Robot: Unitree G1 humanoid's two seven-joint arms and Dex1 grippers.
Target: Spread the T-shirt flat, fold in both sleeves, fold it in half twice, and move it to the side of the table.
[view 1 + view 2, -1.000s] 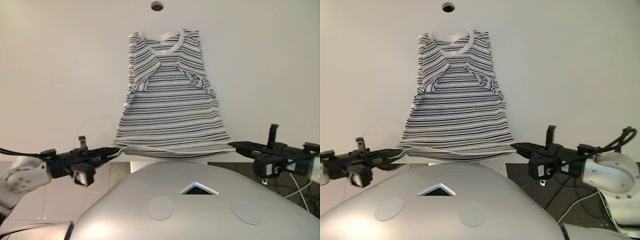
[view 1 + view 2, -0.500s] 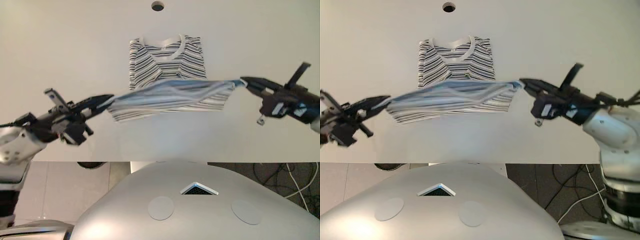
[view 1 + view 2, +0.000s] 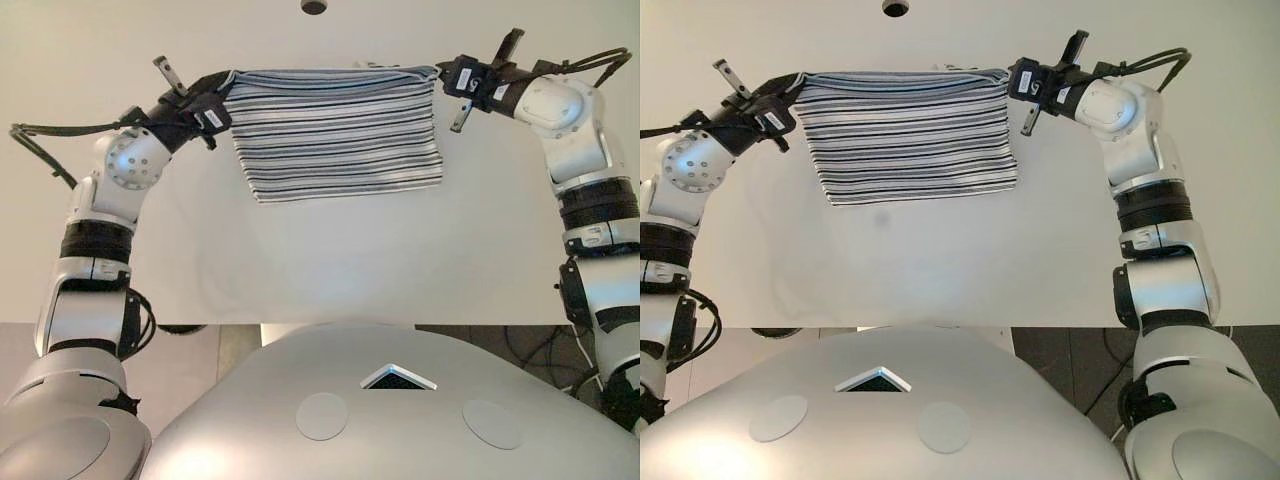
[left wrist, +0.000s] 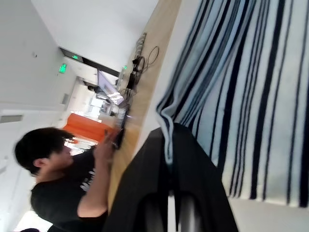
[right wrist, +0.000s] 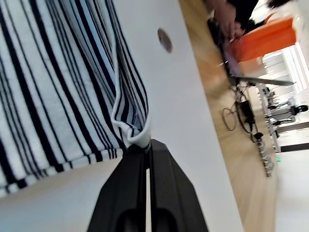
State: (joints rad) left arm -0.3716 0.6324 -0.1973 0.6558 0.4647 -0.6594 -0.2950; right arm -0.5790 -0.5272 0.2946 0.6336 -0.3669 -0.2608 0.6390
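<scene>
The striped T-shirt [image 3: 335, 130] lies folded in half on the white table [image 3: 320, 260], far from me, its hem edge brought up over the collar end. My left gripper [image 3: 226, 82] is shut on the T-shirt's far left corner, and in the left wrist view its black fingers [image 4: 193, 164] pinch the white-edged hem [image 4: 166, 140]. My right gripper [image 3: 440, 72] is shut on the far right corner; the right wrist view shows the hem [image 5: 137, 137] caught between its fingers [image 5: 159, 159]. Both arms are stretched forward across the table.
A small round hole [image 3: 314, 6] sits in the table just beyond the shirt. Bare tabletop lies between the fold and the table's near edge [image 3: 320, 322]. Cables [image 3: 40, 150] loop off my left arm.
Both grippers have carried the shirt's bottom hem up and away from the near table edge to the collar end, folding the shirt in half. The collar and sleeves are now covered.
</scene>
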